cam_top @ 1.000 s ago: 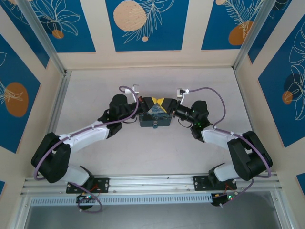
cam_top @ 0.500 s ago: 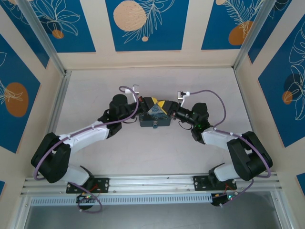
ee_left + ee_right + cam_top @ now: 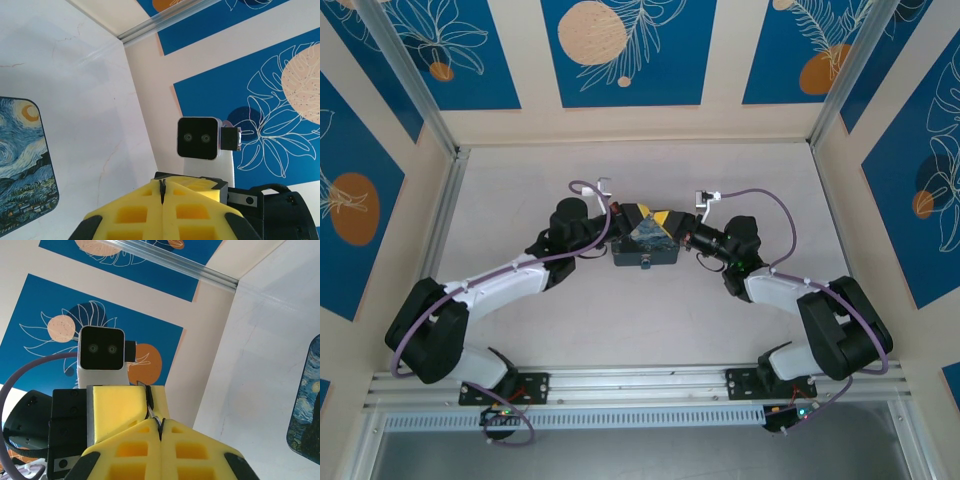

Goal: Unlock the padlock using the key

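By the painted box (image 3: 645,248), right fingers (image 3: 210,437) are pinching the thin key (image 3: 149,410); left fingers (image 3: 135,195) are clenching shut beside it, contact unclear.

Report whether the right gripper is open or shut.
Shut: the right gripper has its yellow fingers pressed together, no gap; whether they pinch the thin grey sliver at their tips, cannot tell.

Ahead of the left claw (image 3: 162,186), a pale marbled surface (image 3: 95,110) is bounded by a cream wall (image 3: 155,105) set with blue leaf-patterned panels (image 3: 215,100).
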Robot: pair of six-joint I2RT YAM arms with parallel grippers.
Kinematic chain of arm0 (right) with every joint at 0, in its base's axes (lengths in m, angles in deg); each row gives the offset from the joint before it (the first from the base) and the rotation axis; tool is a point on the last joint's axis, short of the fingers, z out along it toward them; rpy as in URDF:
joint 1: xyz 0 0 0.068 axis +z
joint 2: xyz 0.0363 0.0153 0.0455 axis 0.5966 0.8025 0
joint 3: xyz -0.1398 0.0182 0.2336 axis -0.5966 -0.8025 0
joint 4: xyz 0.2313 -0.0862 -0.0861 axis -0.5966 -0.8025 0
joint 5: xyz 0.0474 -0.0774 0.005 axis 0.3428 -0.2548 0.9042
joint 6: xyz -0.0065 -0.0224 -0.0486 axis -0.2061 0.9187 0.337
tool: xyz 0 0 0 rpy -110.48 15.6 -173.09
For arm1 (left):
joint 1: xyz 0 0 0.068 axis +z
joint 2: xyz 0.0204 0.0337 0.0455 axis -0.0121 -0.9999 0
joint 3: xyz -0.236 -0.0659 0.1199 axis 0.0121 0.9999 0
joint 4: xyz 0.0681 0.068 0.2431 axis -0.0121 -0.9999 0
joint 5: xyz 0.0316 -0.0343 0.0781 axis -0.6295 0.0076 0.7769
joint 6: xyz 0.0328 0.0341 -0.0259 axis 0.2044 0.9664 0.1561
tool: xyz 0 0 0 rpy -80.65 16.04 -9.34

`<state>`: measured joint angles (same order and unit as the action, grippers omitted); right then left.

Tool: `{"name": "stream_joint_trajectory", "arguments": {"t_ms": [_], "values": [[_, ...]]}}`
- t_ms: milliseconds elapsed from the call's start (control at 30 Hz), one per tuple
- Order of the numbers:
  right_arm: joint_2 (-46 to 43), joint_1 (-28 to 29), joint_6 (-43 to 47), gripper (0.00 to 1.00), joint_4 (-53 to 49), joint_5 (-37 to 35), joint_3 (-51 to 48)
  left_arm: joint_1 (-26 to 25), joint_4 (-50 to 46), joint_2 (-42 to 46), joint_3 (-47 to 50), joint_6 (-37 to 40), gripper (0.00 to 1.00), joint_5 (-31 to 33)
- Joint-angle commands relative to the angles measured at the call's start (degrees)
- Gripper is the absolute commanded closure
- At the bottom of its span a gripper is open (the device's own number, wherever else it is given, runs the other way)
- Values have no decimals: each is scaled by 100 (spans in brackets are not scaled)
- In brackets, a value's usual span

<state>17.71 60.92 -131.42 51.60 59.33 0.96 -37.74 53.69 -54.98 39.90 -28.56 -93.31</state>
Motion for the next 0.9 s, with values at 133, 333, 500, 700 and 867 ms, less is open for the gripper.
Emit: {"name": "stream_joint_trajectory", "arguments": {"t_ms": [133,333,500,700,867], "values": [[-125,-65,10,100,102,-47,-73,-60,113,218,94,43,100,47],[-117,-63,19,100,112,19,-84,-72,21,205,112,43,100,66],[-139,-52,34,100,80,2,-185,-74,-275,227,26,114,96,121],[-320,-111,180,100,-455,-51,-314,-64,-827,478,-20,354,26,331],[-500,-302,470,100,-1420,68,-204,-76,-1566,774,130,712,10,405]]}}
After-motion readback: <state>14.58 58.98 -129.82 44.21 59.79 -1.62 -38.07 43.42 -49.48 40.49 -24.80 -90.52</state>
